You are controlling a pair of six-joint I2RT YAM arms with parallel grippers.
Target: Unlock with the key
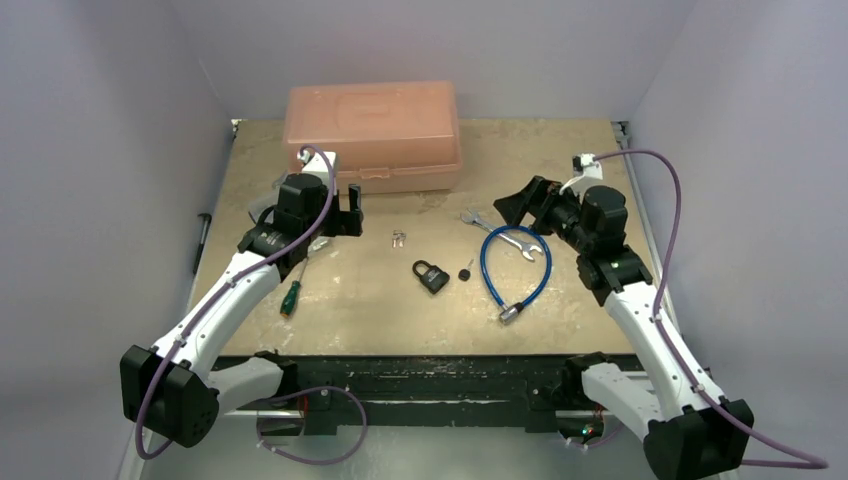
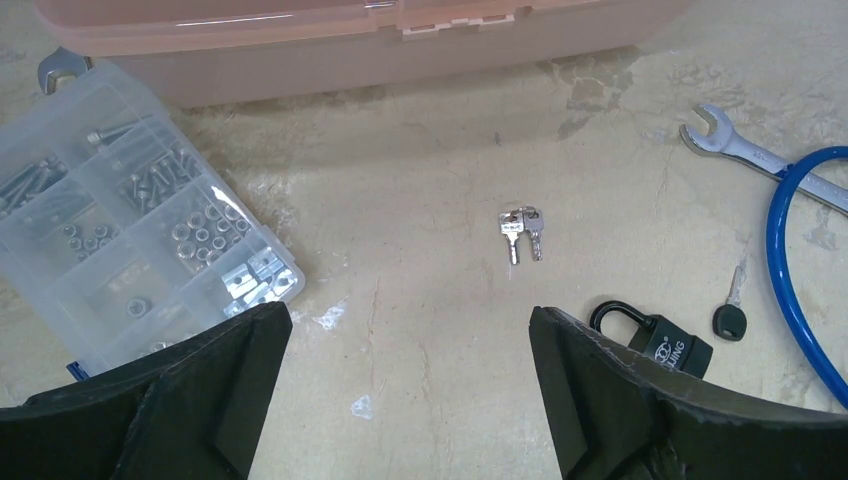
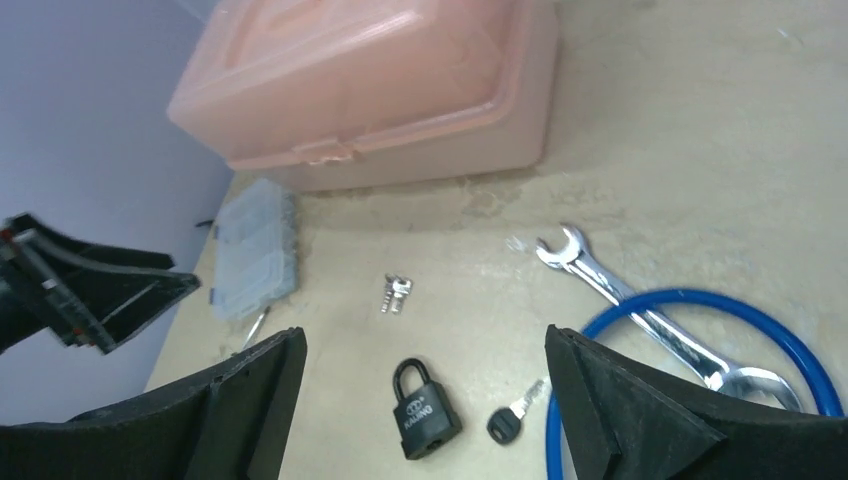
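Both wide open, empty: left gripper, right gripper; key untouched.

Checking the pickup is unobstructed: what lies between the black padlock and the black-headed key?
Nothing; the gap between padlock and key is bare, shown clearly in the right wrist view.

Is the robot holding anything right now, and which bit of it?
Nothing is held. The left end effector and right end effector are both open and empty; the key lies on the table beside the padlock.
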